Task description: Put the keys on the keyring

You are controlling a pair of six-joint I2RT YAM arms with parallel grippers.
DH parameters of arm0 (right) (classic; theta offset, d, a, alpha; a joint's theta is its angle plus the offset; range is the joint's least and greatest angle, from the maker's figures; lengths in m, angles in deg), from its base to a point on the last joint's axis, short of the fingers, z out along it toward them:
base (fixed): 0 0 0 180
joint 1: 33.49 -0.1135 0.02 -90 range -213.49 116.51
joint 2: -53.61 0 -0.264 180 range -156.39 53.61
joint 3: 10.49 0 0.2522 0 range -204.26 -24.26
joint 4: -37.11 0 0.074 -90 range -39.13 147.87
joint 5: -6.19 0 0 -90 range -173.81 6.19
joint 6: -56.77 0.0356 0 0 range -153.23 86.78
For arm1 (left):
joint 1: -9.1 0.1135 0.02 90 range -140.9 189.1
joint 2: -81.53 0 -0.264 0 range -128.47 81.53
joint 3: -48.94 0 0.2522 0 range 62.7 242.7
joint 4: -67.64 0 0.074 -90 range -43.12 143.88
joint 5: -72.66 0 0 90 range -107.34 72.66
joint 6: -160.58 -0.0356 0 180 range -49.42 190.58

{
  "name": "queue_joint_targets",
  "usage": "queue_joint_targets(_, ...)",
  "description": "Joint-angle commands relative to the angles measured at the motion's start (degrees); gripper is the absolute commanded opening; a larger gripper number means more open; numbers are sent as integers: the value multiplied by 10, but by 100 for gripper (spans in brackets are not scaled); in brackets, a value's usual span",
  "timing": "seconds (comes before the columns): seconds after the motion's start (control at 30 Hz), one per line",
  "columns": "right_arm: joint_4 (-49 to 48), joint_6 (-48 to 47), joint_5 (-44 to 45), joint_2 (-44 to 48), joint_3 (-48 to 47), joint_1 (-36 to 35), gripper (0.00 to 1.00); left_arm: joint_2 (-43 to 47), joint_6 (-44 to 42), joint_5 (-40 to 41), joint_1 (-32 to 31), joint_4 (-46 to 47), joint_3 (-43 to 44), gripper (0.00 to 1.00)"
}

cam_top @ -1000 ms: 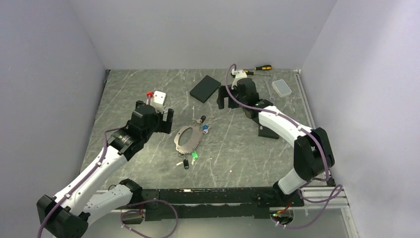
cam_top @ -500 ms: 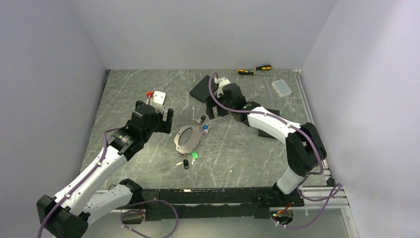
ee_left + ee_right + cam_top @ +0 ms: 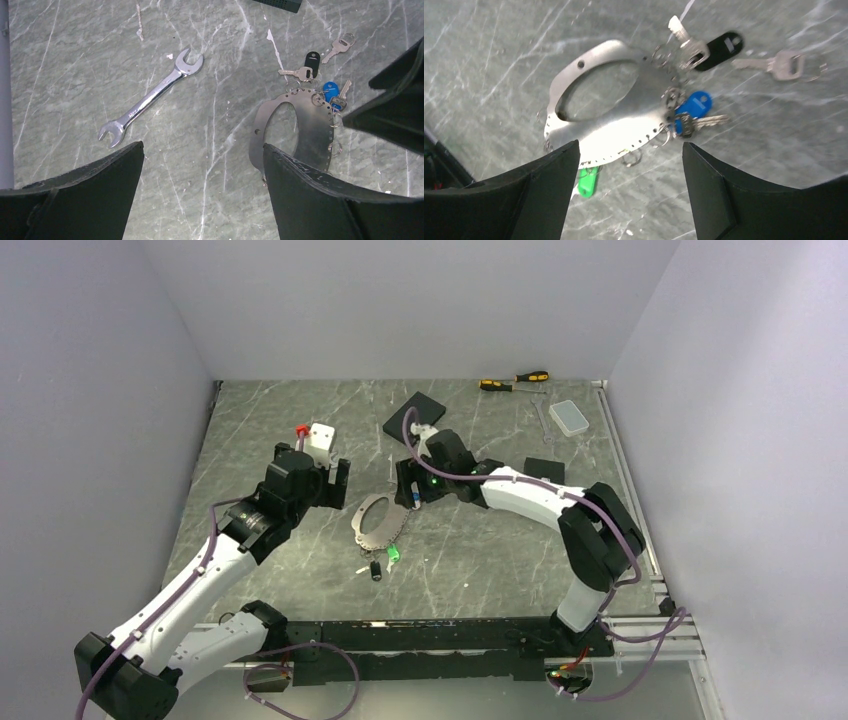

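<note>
hovering mid-frame, right gripper gapes wide over the keyring, holding nothing; left gripper likewise spread and empty.

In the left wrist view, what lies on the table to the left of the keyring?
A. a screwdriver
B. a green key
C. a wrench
C: a silver wrench lies alone on the table, left of the keyring and apart from it.
</note>
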Motion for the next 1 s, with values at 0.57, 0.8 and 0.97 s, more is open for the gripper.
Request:
queue_joint_targets(0.57, -9, -13, -34, -47, 18, -48, 65, -2, -7, 9, 1, 18, 16, 91)
queue_joint_targets(0.8, -10, -25, -39, -67, 19, -51, 59, -5, -8, 8, 1, 18, 16, 90)
queue_joint_targets(0.97, -13, -39, -43, -77, 23, -51, 55, -7, -8, 7, 1, 18, 16, 90)
